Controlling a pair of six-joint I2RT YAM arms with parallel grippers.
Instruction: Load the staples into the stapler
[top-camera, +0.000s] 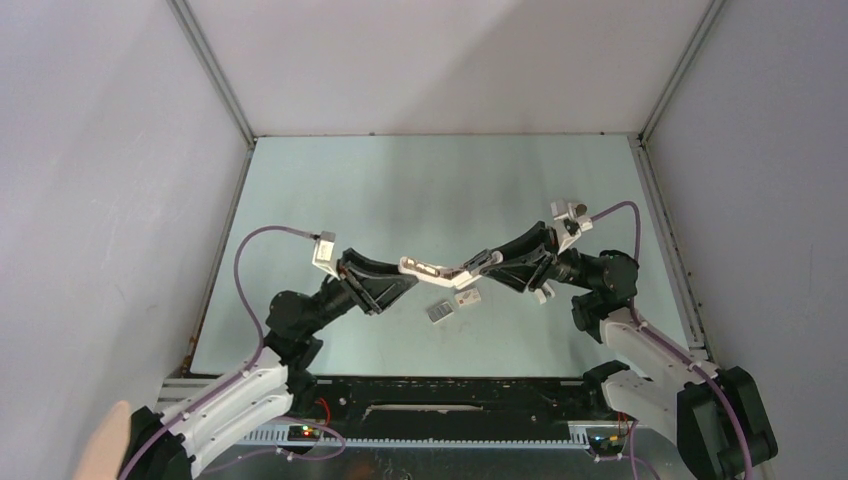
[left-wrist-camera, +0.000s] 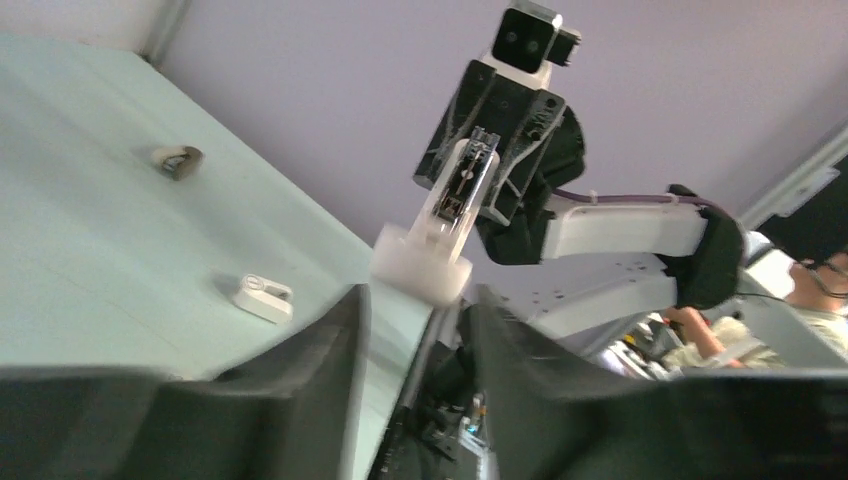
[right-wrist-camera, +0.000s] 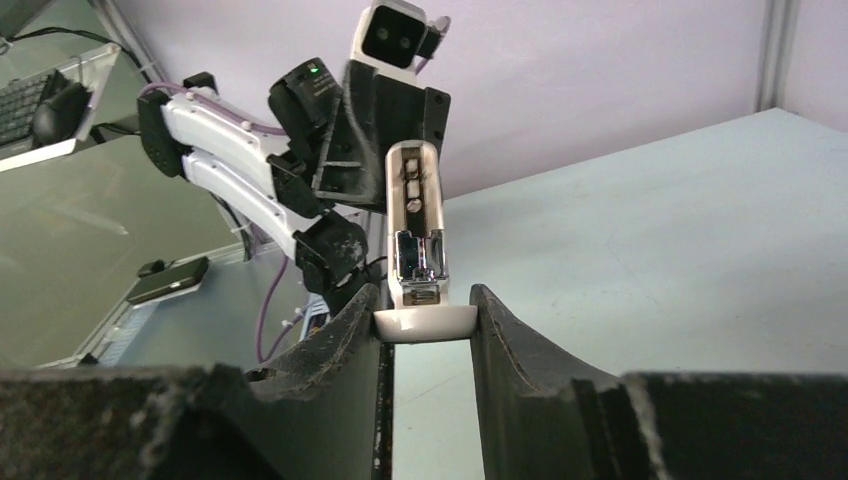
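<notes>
Nearest the lenses are the dark fingers (right-wrist-camera: 335, 345) of each wrist. The left gripper (left-wrist-camera: 418, 298) is opening, and the right gripper (right-wrist-camera: 425, 308) stands narrowed around one end of the stapler (top-camera: 440, 268), which hangs between them above the worktop (top-camera: 400, 180), roughly midway between its left and right edges.

**Appearance.** The stapler is white plastic, swung open at its hinge into a shallow V, one half in the right pincer, the other sticking out towards the opening left one. The right wrist view shows a bright metal magazine channel (right-wrist-camera: 420, 262) facing up along the lower half. The staples (top-camera: 439, 312) are a tiny flat grey rectangular block lying on the worktop just below the stapler, towards the near edge. A small white box (top-camera: 466, 297) of like size lies just beside them, on the side of the right edge. The two look apart, though the view is too coarse to be sure.

**Handling (judged).**
- The staple block is probably very light, stiff along its length and brittle, so a hard pinch could snap it.
- Its low profile leaves little to catch, so the long sides look like the best hold.
- The stapler's smooth plastic may slip, and since only the right pincer is occupied, the left one is free to fetch the staples.
</notes>
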